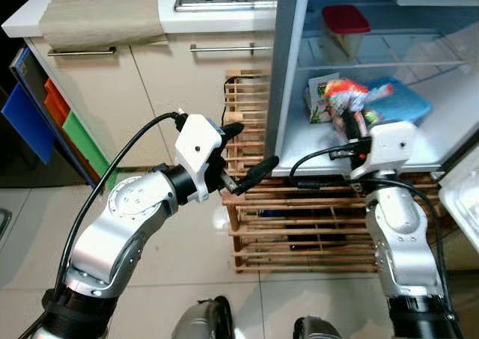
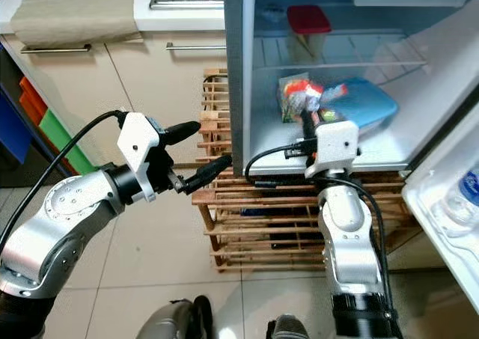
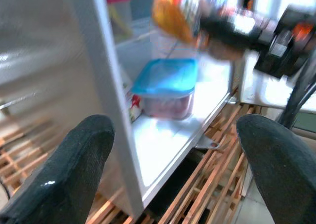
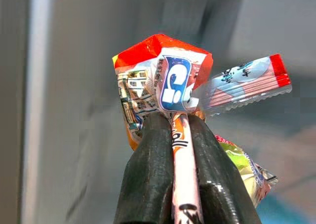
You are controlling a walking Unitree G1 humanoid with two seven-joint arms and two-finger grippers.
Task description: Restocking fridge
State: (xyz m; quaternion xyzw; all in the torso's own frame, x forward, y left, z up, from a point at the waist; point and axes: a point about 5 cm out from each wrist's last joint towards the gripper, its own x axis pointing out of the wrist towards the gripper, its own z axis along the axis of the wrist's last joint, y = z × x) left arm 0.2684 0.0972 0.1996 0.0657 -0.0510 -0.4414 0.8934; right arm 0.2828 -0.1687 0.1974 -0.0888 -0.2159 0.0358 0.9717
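- Inside the open fridge (image 1: 288, 77), at the front of the lower shelf (image 1: 299, 156), a colourful snack packet (image 1: 352, 93) is being held up by the right claw (image 1: 352, 126), whose two black fingers are being pressed together on the packet.
- Behind the packet, a blue-lidded container (image 1: 404, 99) and a small printed carton (image 1: 320, 99) are being kept on the same shelf, and a red-lidded tub (image 1: 346, 21) is being kept on the shelf above.
- Outside the fridge, the left claw (image 1: 243, 156) is being held spread and empty, just beside the fridge's side wall and above a wooden slatted rack (image 1: 299, 227).
- The step in hand is judged to be the placing of the packet. It is being done well if the packet is carried further inward and lowered onto bare shelf before the fingers are parted, so that it is not being dropped at the lip.
- Open room is being offered by the bare white shelf surface in front of the carton; the room beyond is being taken up by the container.
- Edges to be minded: the shelf's front lip, the fridge wall on the left, and the door shelf (image 2: 449, 197) on the right, where a bottle (image 2: 465, 197) is being stored.
- The cable at the right wrist is being trailed near the shelf lip and could be snagged.
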